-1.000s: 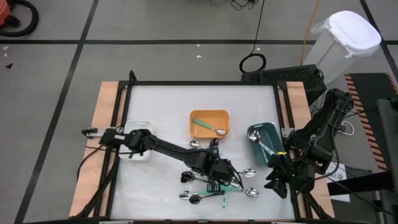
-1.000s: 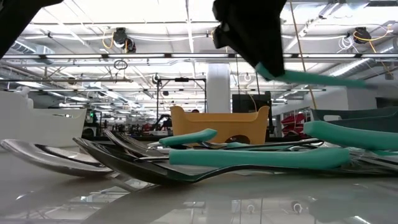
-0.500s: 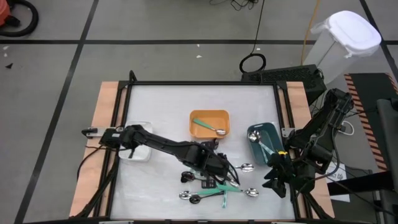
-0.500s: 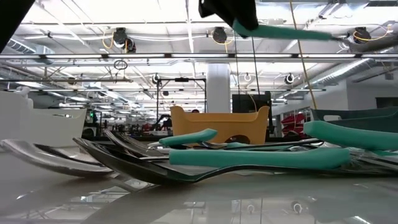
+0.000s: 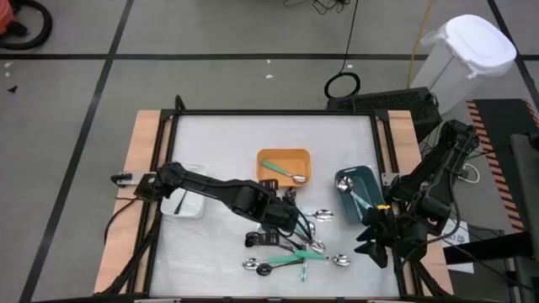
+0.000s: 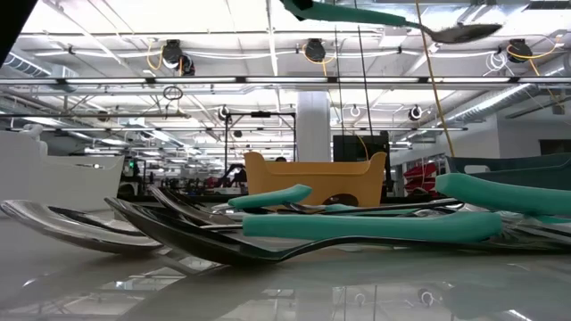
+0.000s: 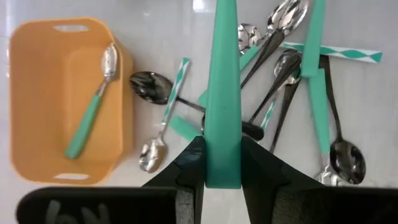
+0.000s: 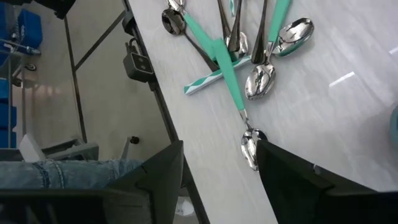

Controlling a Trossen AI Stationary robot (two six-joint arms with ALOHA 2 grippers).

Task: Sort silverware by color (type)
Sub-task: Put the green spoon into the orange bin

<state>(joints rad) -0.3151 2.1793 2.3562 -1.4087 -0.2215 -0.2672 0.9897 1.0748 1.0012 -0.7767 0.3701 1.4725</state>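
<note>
My left gripper [image 5: 290,217] [image 7: 222,167] hangs over the middle of the table, between the orange bin [image 5: 284,167] and the silverware pile [image 5: 286,251], shut on a teal-handled spoon [image 5: 313,215] [image 6: 384,16]. The pile of silver-headed, teal- and black-handled pieces lies flat and crossed on the table [image 7: 292,74] [image 6: 357,223]. One teal spoon [image 7: 93,112] lies in the orange bin [image 7: 37,99]. Another spoon lies in the dark teal bin [image 5: 358,187]. My right gripper [image 5: 370,238] [image 8: 221,180] waits open near the table's right near corner. My left gripper pinches the spoon's teal handle at its wide free end [image 7: 222,158] between its two fingers [image 7: 189,168]. The handle runs forward from the fingers toward the table's right. The spoon is lifted clear and nearly level, with its silver head [image 6: 459,32] [image 5: 323,215] slightly lower.
A white bin [image 5: 187,204] sits partly under the left arm at the table's left. The table's near edge [image 8: 186,124] runs close to the pile. A black frame and wooden side boards [image 5: 143,168] border the tabletop. The far edge of the table [image 5: 269,135] holds nothing.
My left gripper has risen from the pile with the teal-handled spoon and drawn back toward the table's far left, nearer the orange bin. The spoon has come clear of the pile and climbed higher. The right arm has kept still.
</note>
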